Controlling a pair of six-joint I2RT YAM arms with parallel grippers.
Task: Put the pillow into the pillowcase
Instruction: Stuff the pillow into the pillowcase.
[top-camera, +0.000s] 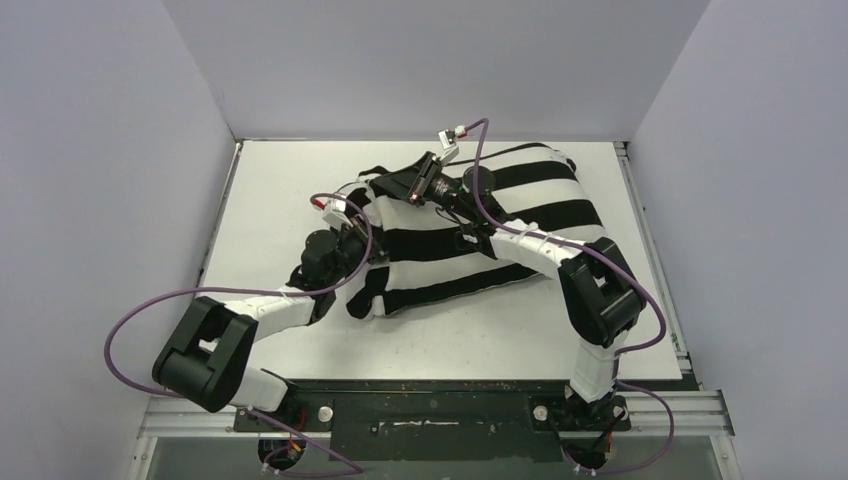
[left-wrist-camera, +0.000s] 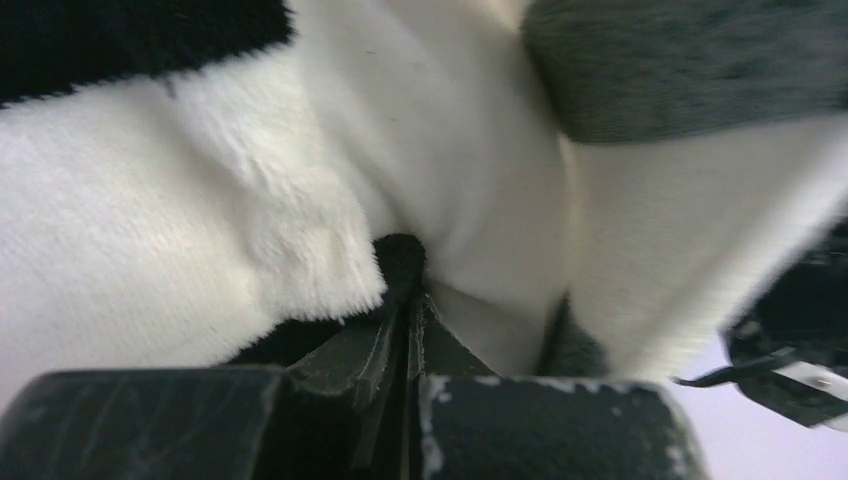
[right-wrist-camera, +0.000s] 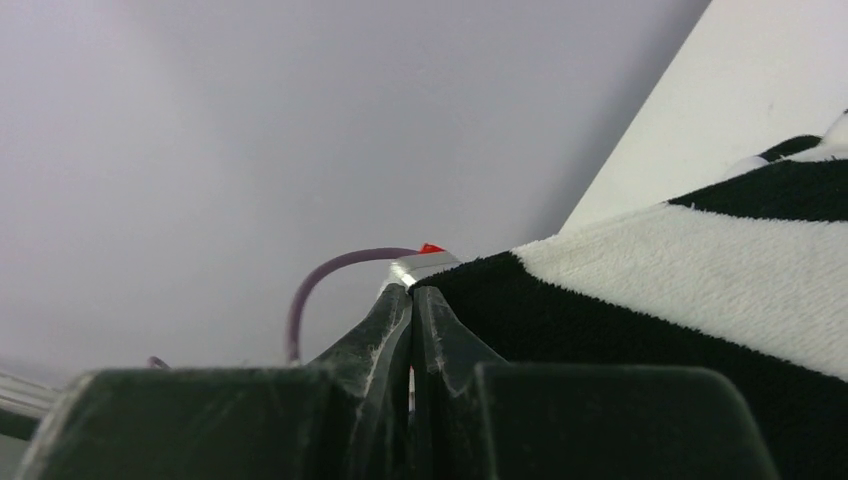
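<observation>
The black-and-white striped pillowcase (top-camera: 500, 225) lies plump and bulging across the middle of the white table (top-camera: 280, 180), its open end to the left. The pillow does not show as a separate thing; smoother white cloth (left-wrist-camera: 450, 150) in the left wrist view may be it, I cannot tell. My left gripper (top-camera: 355, 238) is at the open end's near left side, shut on a fold of the pillowcase (left-wrist-camera: 250, 230). My right gripper (top-camera: 403, 190) is at the far side of the opening, shut on the pillowcase's black edge (right-wrist-camera: 560, 310) and holding it up high.
Grey walls close in the table on the left, back and right. A raised rail (top-camera: 650, 250) runs along the table's right edge. Purple cables (top-camera: 130, 330) loop off both arms. The right arm (top-camera: 590, 290) reaches over the pillowcase's near right corner.
</observation>
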